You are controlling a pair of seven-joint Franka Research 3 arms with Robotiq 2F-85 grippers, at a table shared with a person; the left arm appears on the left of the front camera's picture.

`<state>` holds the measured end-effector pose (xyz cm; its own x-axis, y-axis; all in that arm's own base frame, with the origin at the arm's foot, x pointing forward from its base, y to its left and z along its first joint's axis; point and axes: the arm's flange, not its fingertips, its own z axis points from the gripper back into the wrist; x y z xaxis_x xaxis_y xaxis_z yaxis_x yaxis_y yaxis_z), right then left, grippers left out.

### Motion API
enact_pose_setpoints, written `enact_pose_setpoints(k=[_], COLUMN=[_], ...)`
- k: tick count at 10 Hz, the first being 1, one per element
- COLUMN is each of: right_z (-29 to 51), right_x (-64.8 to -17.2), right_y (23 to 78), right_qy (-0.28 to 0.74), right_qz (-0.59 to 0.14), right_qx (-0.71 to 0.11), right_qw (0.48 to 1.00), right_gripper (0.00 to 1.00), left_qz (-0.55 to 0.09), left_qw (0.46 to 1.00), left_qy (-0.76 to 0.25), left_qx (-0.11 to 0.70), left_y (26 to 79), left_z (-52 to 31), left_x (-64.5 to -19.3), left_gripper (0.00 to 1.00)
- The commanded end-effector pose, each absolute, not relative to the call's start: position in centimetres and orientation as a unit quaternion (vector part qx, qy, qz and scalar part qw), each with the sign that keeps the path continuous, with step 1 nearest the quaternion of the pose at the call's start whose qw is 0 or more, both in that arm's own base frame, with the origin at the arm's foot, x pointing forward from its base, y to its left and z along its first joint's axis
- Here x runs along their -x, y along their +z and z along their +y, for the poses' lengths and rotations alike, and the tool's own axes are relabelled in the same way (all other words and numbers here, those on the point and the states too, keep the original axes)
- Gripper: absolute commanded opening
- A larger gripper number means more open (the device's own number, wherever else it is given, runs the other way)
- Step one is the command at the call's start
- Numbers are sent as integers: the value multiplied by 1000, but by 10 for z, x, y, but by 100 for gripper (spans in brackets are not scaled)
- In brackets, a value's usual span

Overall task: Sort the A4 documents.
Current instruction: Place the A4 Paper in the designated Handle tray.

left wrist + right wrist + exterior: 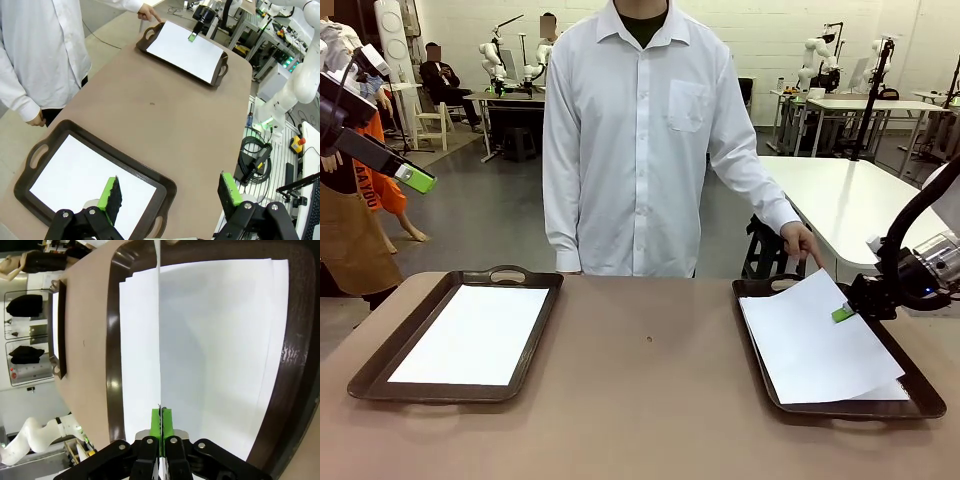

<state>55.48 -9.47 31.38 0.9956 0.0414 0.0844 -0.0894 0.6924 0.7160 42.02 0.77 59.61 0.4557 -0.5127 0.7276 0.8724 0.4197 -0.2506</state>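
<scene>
One sheet appears edge-on, pinched by the right hand.

robotics lab | other robot arms on white tables

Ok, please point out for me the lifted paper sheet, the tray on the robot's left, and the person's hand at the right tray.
lifted paper sheet (810,340), front view, middle of its white face
left tray (506,273), front view, far rim at the handle
person's hand (802,243), front view, back of the hand
</scene>
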Motion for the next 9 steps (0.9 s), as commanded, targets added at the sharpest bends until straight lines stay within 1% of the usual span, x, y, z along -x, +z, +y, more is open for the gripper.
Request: enact_pose_setpoints(k=[1, 2, 3, 4, 5, 6, 7, 8, 9], right_z=[-91, -92, -93, -93, -93, -94, -96, -98, -98], right_x=[-551, -551, -550, -550, -549, -548, -547, -546, -545], right_y=[310, 309, 312, 314, 315, 316, 318, 320, 320], right_qy=[22, 22, 26, 32, 35, 35, 35, 36, 34], right_qz=[-26, -24, -24, -27, -28, -29, -35, -37, -39], right_qx=[-379, -375, -376, -371, -367, -358, -336, -316, -311], right_qw=[925, 927, 926, 928, 929, 932, 941, 947, 949], right_gripper=[1, 1, 4, 15, 21, 32, 37, 49, 54], left_qz=[-285, -285, -285, -285, -285, -285, -285, -285, -285], left_qw=[792, 792, 792, 792, 792, 792, 792, 792, 792], left_qy=[-439, -439, -439, -439, -439, -439, -439, -439, -439], left_qx=[313, 313, 313, 313, 313, 313, 313, 313, 313], left_y=[597, 597, 597, 597, 597, 597, 597, 597, 597], left_z=[7, 7, 7, 7, 7, 7, 7, 7, 7], left_x=[-419, -419, -419, -419, -419, -419, -419, -419, -419], left_gripper=[100, 100, 100, 100, 100, 100, 100, 100, 100])
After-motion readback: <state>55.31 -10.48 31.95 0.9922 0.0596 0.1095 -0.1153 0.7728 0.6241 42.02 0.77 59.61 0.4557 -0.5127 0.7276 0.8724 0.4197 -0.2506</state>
